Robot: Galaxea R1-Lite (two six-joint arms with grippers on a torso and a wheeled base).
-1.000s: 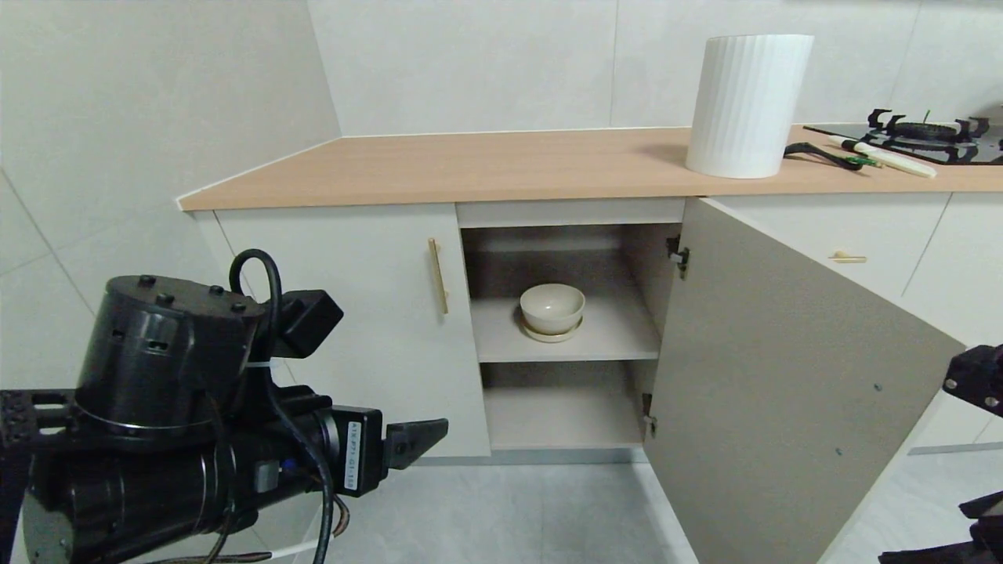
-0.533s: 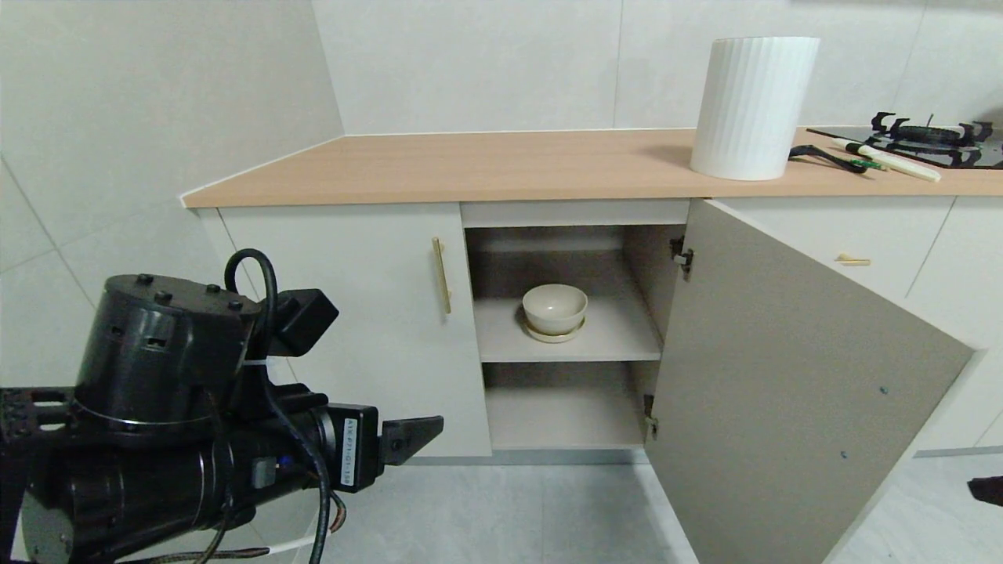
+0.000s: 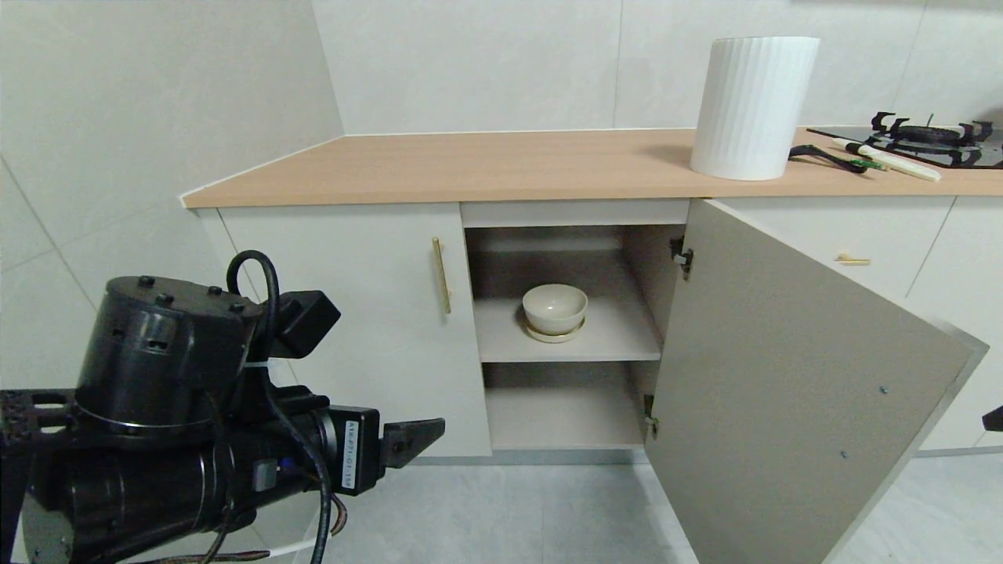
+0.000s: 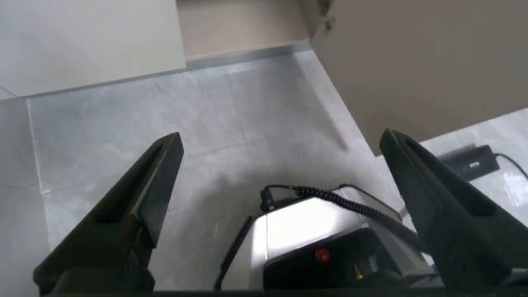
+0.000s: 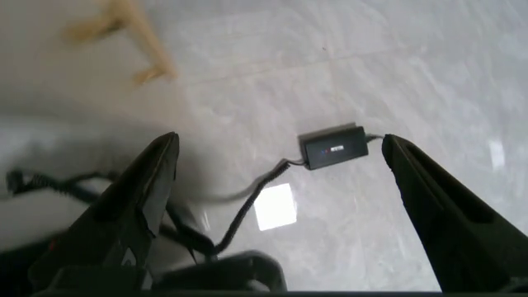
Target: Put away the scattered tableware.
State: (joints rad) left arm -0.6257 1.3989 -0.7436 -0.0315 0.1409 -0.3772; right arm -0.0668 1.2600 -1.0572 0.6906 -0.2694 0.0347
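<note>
Looks like the closing stretch of the putting-away, judging by the cream round ceramic bowl already stowed inside the pale grey floor cupboard. Sits upright, mouth up, on a shallow cream saucer-like plate, near the middle of the upper shelf and well back from its near edge. Appears glossy and smooth-walled, with nothing visible inside and no chip that can be made out. Leaves the grey cupboard door swung open toward the near right, hinged on the right of the opening. Carries nothing in either claw: left claw spread wide, low at the near left over the grey tiled floor; right claw likewise spread wide over floor. Probably calls next for shutting that door: bringing the right arm round to the door's outer face or free edge, then pushing leftward and away until flush, while keeping clear of the hinge side. Might instead call for a look along the light wooden table, with a tall white ribbed cylinder standing on it and, at the far right, a pale-handled utensil just beside the black stove grate; cannot tell whether either counts as tableware.
</note>
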